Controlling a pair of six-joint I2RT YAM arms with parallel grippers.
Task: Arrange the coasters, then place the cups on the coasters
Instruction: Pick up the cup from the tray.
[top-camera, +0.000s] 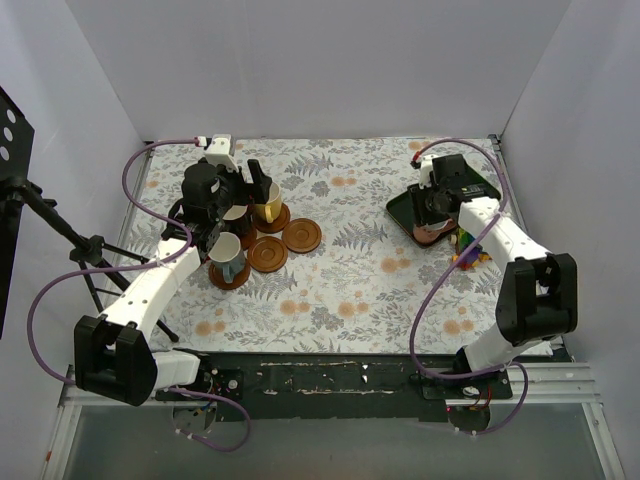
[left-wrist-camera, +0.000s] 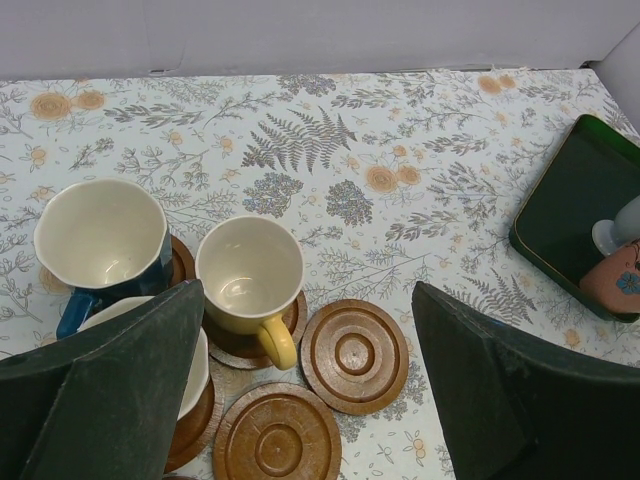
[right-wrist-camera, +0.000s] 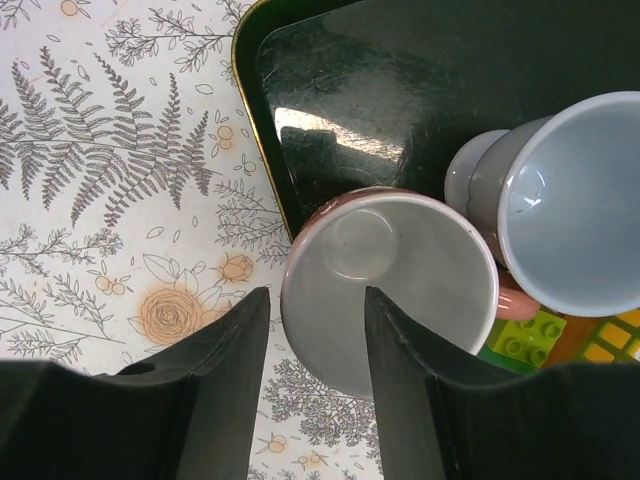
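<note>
My left gripper (left-wrist-camera: 310, 400) hangs open above two bare coasters (left-wrist-camera: 354, 355) (left-wrist-camera: 277, 437), holding nothing. Beside them a yellow cup (left-wrist-camera: 250, 275) and a dark blue cup (left-wrist-camera: 100, 240) each stand on a coaster. A third cup (left-wrist-camera: 197, 372) on a coaster is mostly hidden under my left finger; the top view shows it light blue (top-camera: 227, 254). My right gripper (right-wrist-camera: 316, 295) is open astride the wall of a pink cup (right-wrist-camera: 390, 285), one finger inside and one outside. A pale blue cup (right-wrist-camera: 570, 200) touches the pink one.
The dark green tray (right-wrist-camera: 400, 90) lies at the far right of the table (top-camera: 350, 290), the pink cup at its near edge. Colourful toy blocks (right-wrist-camera: 520, 335) sit just past the cups. White walls close in the back and both sides.
</note>
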